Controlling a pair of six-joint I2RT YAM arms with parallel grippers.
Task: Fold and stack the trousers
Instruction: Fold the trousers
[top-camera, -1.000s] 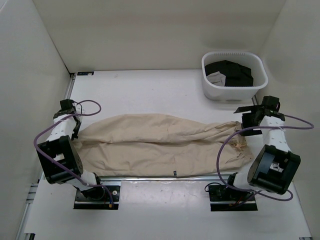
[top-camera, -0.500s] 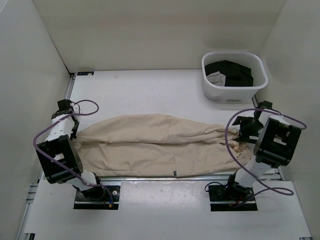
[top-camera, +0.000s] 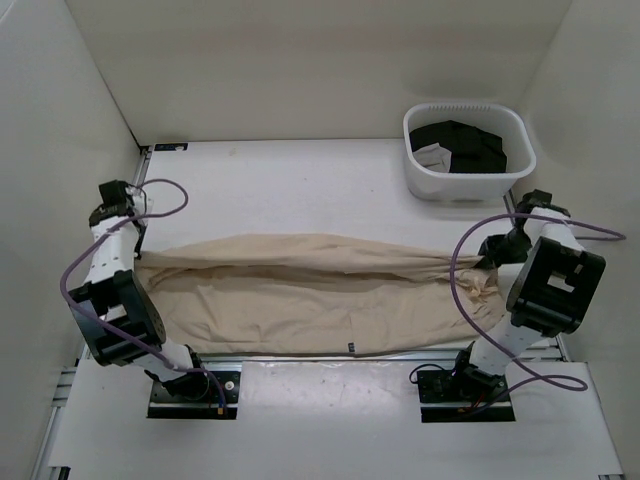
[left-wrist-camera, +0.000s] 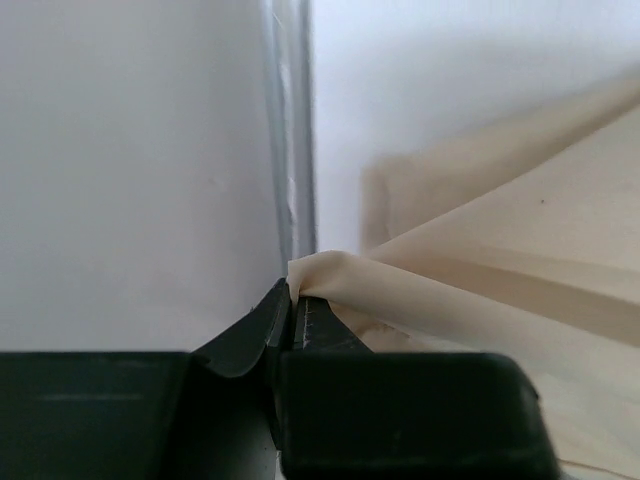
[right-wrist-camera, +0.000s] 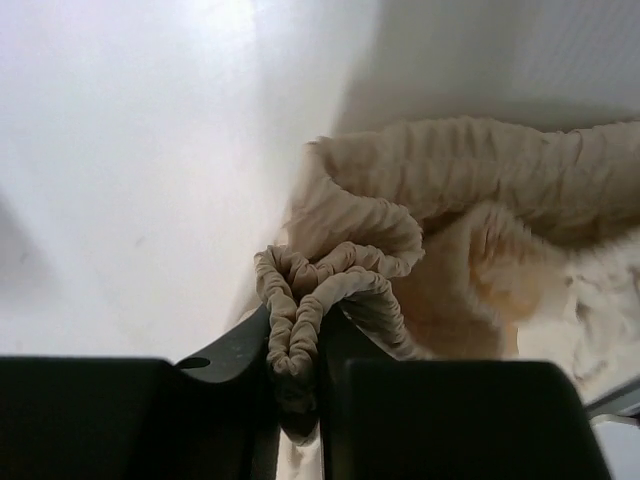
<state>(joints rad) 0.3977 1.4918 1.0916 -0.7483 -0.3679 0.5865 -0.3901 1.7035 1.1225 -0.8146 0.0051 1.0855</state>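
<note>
The beige trousers (top-camera: 300, 290) lie stretched left to right across the table in front of the arm bases. A small dark tag (top-camera: 350, 347) shows on their near edge. At the left end, my left gripper (top-camera: 137, 250) is shut on a cuff corner of the trousers (left-wrist-camera: 330, 272), lifted slightly. My right gripper (top-camera: 490, 262) at the right end is shut on the bunched elastic waistband of the trousers (right-wrist-camera: 310, 290). The cloth runs taut between the two grippers along the far edge.
A white basket (top-camera: 470, 185) holding black garments and a light grey one stands at the back right. White walls close in on the left, right and back. A metal rail (left-wrist-camera: 292, 150) runs along the left wall foot.
My right gripper came down onto the waistband and shut on it. My left gripper moved left and away with the cuff. The far edge of the trousers has pulled straight.
</note>
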